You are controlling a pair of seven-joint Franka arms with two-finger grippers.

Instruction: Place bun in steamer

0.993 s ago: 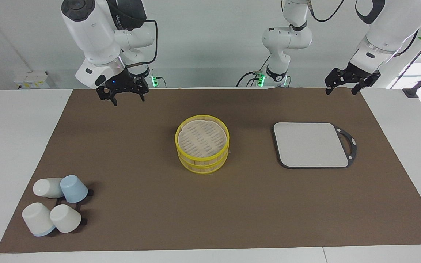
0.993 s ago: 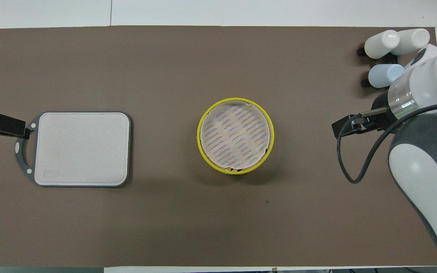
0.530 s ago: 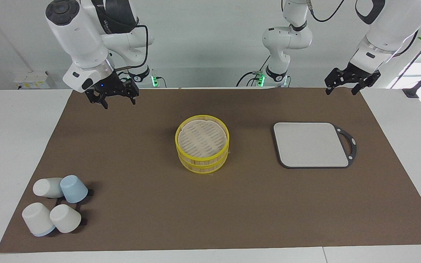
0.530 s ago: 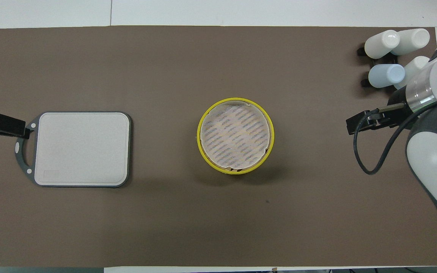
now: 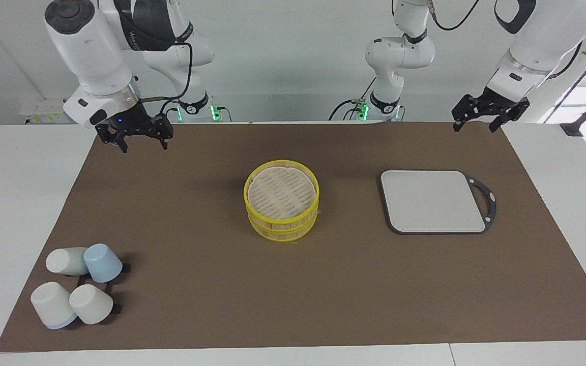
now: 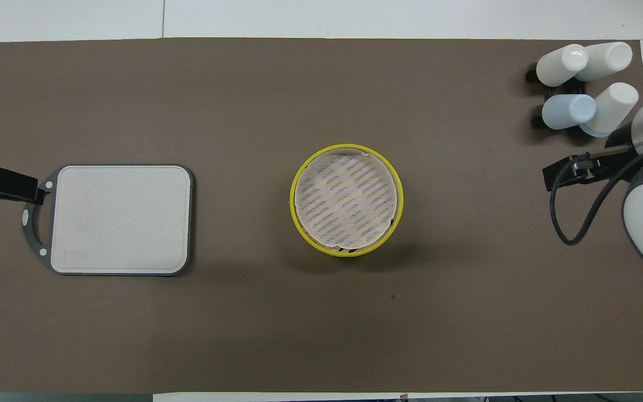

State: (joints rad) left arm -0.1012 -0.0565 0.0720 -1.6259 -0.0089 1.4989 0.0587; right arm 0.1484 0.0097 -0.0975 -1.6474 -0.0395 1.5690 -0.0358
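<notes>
A lidded yellow-rimmed steamer (image 5: pixel 281 206) sits mid-counter (image 5: pixel 323 284) on a brown mat; no bun shows anywhere. A grey cutting board (image 5: pixel 433 201) lies toward the left arm's end, four upturned cups (image 5: pixel 77 284) toward the right arm's end, farther from the robots. Since a second ago, the right gripper (image 5: pixel 143 142) has drawn away from the steamer toward the mat's edge, fingers spread, holding nothing. The left gripper (image 5: pixel 473 124) waits open and empty over its mat corner. Bare mat surrounds the steamer.

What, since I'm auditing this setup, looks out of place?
The round yellow-rimmed bamboo steamer has its pale lid sitting slightly off-centre, apparently shifted away from the robots. No bun is visible anywhere.
</notes>
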